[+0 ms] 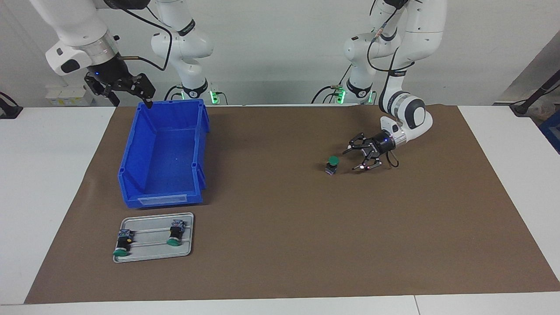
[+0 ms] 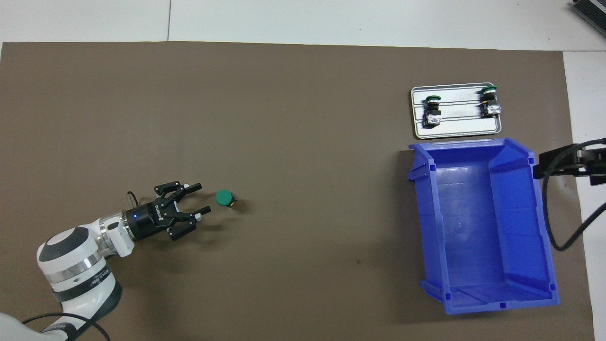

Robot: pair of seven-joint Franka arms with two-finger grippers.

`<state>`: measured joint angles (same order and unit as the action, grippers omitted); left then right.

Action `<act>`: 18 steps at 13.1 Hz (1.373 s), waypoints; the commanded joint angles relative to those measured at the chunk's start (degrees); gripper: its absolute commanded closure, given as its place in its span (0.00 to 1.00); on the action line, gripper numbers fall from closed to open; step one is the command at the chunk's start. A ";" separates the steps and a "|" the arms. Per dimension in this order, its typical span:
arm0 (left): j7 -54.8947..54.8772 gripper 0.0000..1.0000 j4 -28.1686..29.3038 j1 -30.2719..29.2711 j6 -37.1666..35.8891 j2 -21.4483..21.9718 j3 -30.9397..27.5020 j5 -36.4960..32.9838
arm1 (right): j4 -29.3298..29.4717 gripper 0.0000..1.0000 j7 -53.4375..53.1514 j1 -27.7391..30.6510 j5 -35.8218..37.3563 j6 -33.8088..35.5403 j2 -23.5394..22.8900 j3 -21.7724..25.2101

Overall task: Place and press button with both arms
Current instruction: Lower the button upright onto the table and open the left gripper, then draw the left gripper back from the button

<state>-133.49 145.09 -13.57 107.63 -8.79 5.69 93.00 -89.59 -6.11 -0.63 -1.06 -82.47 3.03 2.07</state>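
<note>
The button (image 1: 332, 165) is standing on the brown paper mat (image 1: 280, 227) toward the left arm's end of the table, well apart from the blue bin (image 1: 164, 153) and from the metal tray (image 1: 153, 237). It is showing a round green mushroom cap on a black blocky body; in the overhead view the cap (image 2: 223, 198) is hiding most of the body, and a small yellowish spot is showing at the body's edge. The cap is pointing upward and tilting slightly. The button is sitting free on the mat, touching nothing else. The left gripper (image 1: 358, 158), its fingers spread, is hanging low just beside it, apart from it.
</note>
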 commanded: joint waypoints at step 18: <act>101.98 0.94 -32.15 11.70 1.69 15.29 1.25 -73.53 | -0.67 0.01 -0.74 -0.25 -1.31 0.11 0.66 0.39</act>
<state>-39.05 114.13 -6.29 107.28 7.48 7.41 26.08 -89.59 -6.11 -0.63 -1.06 -82.47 3.03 2.07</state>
